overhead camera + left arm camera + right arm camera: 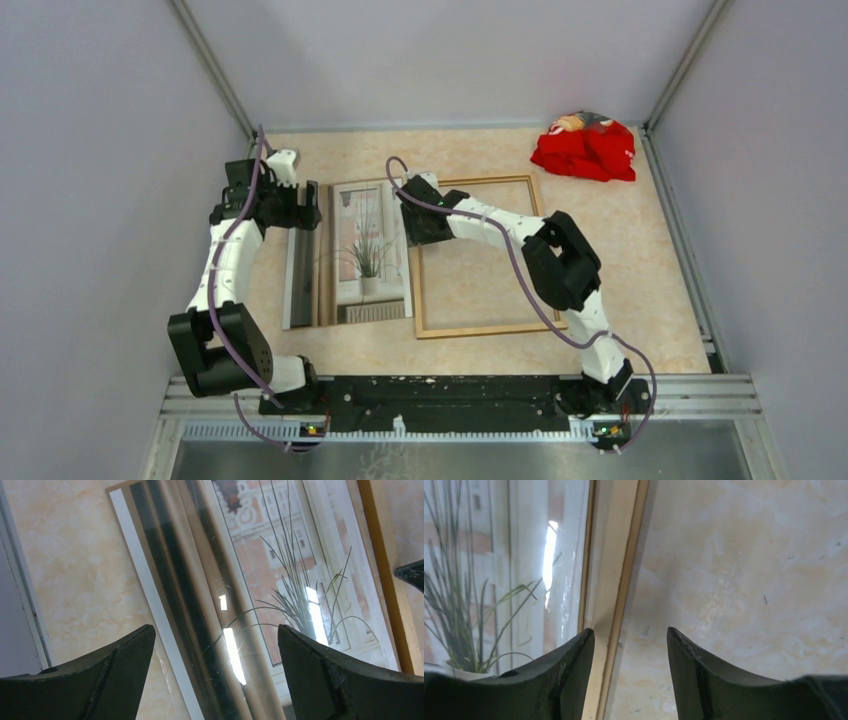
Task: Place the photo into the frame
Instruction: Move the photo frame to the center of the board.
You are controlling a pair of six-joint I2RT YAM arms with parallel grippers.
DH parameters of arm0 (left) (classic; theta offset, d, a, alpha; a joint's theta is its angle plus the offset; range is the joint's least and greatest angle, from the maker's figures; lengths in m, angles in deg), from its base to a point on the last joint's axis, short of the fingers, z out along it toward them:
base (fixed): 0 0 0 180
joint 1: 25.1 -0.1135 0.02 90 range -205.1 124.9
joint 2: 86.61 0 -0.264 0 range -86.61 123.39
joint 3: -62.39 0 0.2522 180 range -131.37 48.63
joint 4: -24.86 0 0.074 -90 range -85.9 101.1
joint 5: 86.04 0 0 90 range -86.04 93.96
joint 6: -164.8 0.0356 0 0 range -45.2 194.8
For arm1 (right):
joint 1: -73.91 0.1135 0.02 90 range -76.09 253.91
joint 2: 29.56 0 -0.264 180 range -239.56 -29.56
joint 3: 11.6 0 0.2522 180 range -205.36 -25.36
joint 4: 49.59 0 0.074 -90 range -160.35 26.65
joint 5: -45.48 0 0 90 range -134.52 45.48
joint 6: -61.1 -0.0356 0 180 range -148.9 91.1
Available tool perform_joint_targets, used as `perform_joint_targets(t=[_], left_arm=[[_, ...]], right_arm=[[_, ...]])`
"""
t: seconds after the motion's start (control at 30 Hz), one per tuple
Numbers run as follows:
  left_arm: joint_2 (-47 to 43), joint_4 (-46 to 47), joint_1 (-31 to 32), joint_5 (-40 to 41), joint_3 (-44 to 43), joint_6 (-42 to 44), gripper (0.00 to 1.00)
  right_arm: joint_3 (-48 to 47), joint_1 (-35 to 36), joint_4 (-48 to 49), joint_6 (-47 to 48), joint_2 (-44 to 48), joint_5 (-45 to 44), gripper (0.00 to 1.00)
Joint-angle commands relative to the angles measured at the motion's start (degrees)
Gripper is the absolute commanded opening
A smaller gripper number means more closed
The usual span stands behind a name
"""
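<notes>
Beige marbled table (pixel 620 260) bearing three items. The frame (pixel 487 327) lies flat, pale wood showing. The photo (pixel 365 250) lies picture-up against the frame's left rail. A crumpled red cloth (pixel 585 150) sits beyond the frame's far right corner.

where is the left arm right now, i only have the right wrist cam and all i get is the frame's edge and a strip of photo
Observer: The left gripper is over the far left edge of the photo, jaws wide open with nothing between them.
Operator: so is the photo in the frame or not
Observer: Not in. The top view shows it lying face up to the left of the frame, its right edge along the frame's left rail.
Operator: anything else out there i could hit
Observer: A red cloth bundle sits in the far right corner, apart from the frame.
</notes>
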Motion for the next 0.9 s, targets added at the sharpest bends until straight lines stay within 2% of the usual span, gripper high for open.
perform_joint_targets(t=[0.0,0.3,0.5,0.87], left_arm=[[0.2,-0.1,-1.7,-1.3,0.8,2.0,0.98],[-0.1,-1.0,-2.6,0.4,1.3,3.9,0.98],[-0.5,-0.4,-2.9,1.8,2.7,5.1,0.98],[3.1,-1.2,-3.5,3.0,3.3,6.6,0.98]], right_arm=[[-5.0,-0.1,-0.2,-0.9,-1.9,0.8,0.54],[-3.2,-0.1,2.8,-2.9,-3.6,2.1,0.5],[-1.5,-0.1,2.1,-5.5,-3.1,-1.0,0.29],[12.0,-0.5,6.5,-12.4,5.5,-8.7,0.13]])
